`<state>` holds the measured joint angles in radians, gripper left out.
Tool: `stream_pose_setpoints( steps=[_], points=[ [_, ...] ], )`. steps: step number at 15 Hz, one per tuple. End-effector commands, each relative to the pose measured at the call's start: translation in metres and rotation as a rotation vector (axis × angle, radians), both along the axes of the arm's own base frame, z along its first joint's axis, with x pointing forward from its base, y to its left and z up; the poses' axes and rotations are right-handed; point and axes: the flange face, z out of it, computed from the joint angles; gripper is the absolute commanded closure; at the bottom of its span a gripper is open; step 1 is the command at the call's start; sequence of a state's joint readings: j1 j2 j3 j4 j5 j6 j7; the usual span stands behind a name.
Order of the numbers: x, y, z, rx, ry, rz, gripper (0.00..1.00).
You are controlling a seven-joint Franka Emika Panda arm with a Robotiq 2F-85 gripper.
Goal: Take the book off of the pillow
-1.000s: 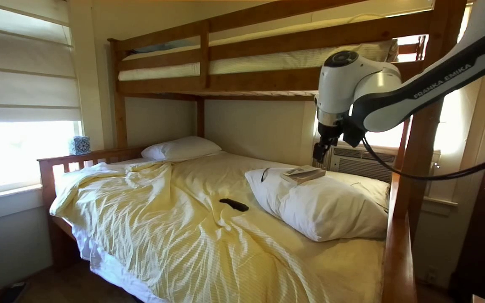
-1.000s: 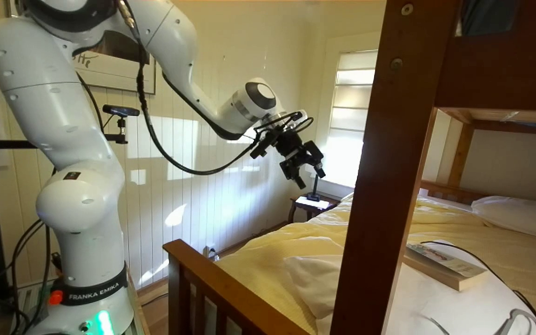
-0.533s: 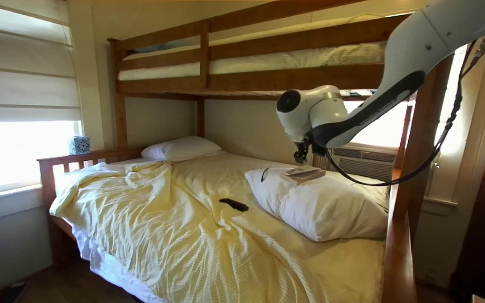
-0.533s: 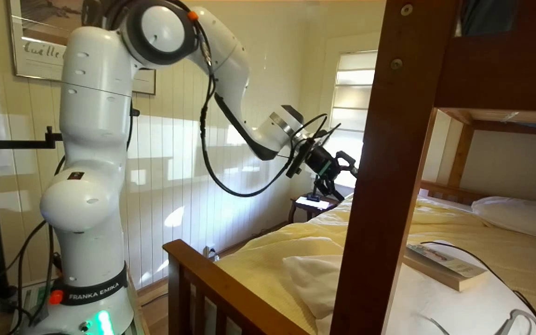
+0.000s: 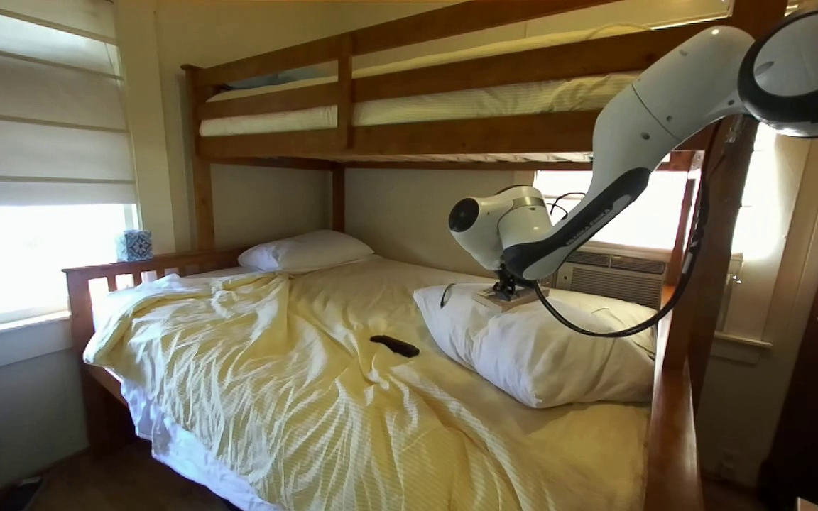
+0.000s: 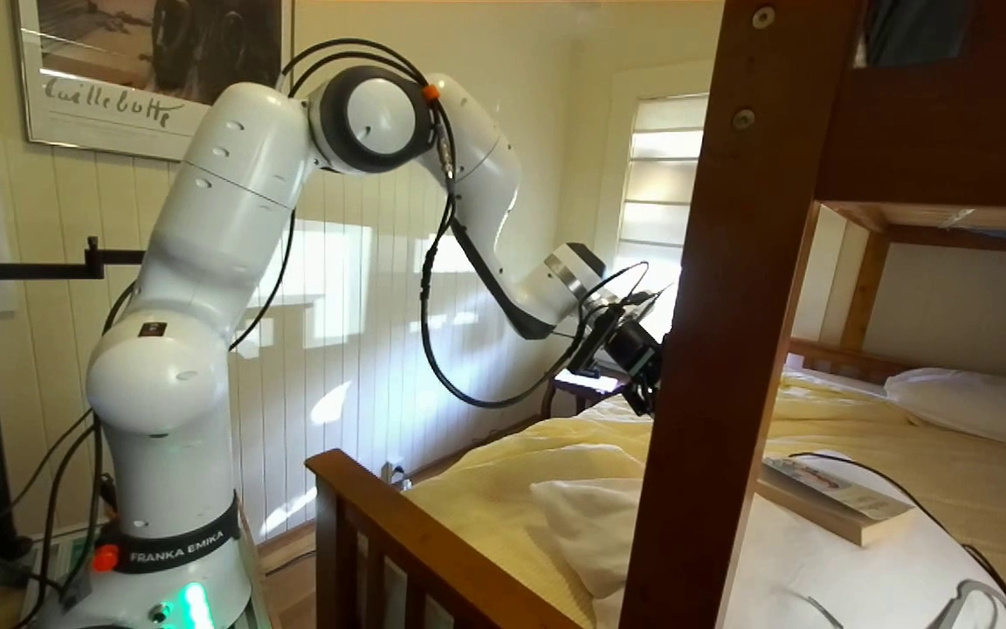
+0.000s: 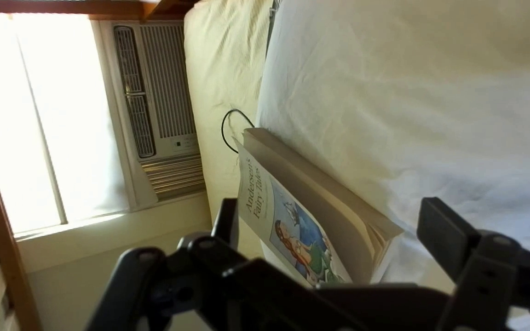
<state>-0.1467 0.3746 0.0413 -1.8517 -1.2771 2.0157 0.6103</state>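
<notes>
The book (image 5: 488, 298) lies flat on the large white pillow (image 5: 558, 355) in both exterior views, also on book (image 6: 835, 500) and pillow (image 6: 791, 577). In the wrist view the book (image 7: 288, 220), titled Andersen's Fairy Tales, has its cover standing away from the pages, on the pillow (image 7: 430, 119). My gripper (image 7: 336, 225) is open and empty, its fingers apart to either side of the book. In an exterior view the gripper (image 5: 505, 287) overlaps the book; in an exterior view the gripper (image 6: 643, 393) is partly hidden by the bunk post, apart from the book.
The bunk post (image 6: 721, 306) and end rail (image 6: 433, 533) stand near the arm. The upper bunk (image 5: 444, 135) hangs over the bed. A black remote-like object (image 5: 395, 345) lies on the bed. Grey-framed glasses (image 6: 974, 598) and a black cord (image 6: 878, 476) lie by the book.
The arm has reached forward over the bed and come down, bringing the open gripper lower and closer to the book. The book and pillow have not moved.
</notes>
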Motion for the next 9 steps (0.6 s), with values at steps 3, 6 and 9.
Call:
stream_pose_setpoints(
  steps=[3,6,9],
  points=[
    [0.001,0.003,0.003,-0.005,0.001,-0.001,0.0],
    [0.03,0.001,-0.031,-0.037,-0.066,-0.148,0.0],
    [0.062,0.003,-0.055,-0.111,-0.192,-0.218,0.0]
  ],
)
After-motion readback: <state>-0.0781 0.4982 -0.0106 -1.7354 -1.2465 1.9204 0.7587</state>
